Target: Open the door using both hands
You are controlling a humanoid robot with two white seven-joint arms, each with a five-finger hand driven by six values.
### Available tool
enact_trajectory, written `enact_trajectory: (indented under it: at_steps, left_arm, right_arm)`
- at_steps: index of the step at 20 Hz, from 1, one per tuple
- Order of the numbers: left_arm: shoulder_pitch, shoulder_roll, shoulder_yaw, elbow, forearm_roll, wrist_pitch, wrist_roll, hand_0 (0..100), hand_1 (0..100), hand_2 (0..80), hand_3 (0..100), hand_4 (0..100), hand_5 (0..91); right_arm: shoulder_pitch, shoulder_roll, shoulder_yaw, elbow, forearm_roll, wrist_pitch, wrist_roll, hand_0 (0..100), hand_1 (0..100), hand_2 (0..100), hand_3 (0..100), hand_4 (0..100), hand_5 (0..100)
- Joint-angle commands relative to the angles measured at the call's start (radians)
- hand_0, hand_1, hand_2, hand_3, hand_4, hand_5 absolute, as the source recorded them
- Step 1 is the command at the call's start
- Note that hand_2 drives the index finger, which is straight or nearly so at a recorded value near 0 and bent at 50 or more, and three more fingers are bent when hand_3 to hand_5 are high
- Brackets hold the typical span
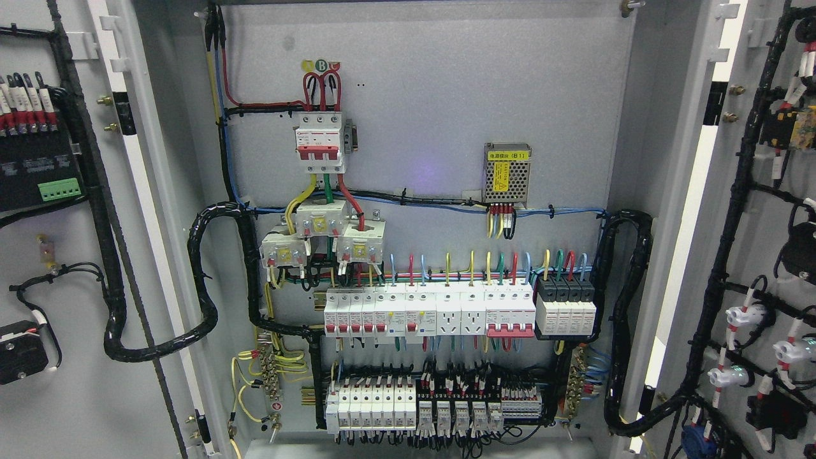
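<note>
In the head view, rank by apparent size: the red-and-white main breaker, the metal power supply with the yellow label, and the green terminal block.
1. Red-and-white main breaker
2. Metal power supply with yellow label, slightly smaller
3. Green terminal block, smallest, though its door sits nearer the camera

Grey back panel — breakers, power supply, wiring mounted

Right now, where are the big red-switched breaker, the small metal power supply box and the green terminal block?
Breaker [319, 141], head view, white front face.
Power supply box [507, 173], head view, perforated cover.
Green terminal block [60, 189], head view, middle.
</note>
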Motion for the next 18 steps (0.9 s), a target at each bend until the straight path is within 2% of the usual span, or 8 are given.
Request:
enact_trajectory:
  at_steps: [1, 9, 11, 18]
  left_arm:
    - [0.013, -0.122, -0.115, 0.201, -0.08, 0.006, -0.002, 0, 0, 0.0, 0, 3, 0.0]
    - [-0.016, -0.182, -0.138, 0.434, -0.11, 0.205, -0.011, 0, 0, 0.0, 0, 3, 0.0]
    - [-0.033, -0.202, -0.139, 0.496, -0.127, 0.231, -0.011, 0, 0, 0.0, 0, 3, 0.0]
    - [-0.24, -0.272, -0.129, 0.888, -0.179, 0.276, -0.019, 0, 0, 0.0, 0, 3, 0.0]
  right_arm:
    - [0.022, 0.023, 0.023, 0.232, -0.006, -0.324, -0.005, 11, 0, 0, 0, 0, 0]
    - [0.047, 0.036, 0.012, 0.439, -0.01, -0.344, -0.005, 11, 0, 0, 0, 0, 0]
    - [0.047, 0.05, 0.011, 0.516, -0.01, -0.346, -0.005, 11, 0, 0, 0, 0, 0]
    - [0.041, 0.088, 0.005, 0.715, -0.05, -0.357, -0.005, 11, 0, 0, 0, 0, 0]
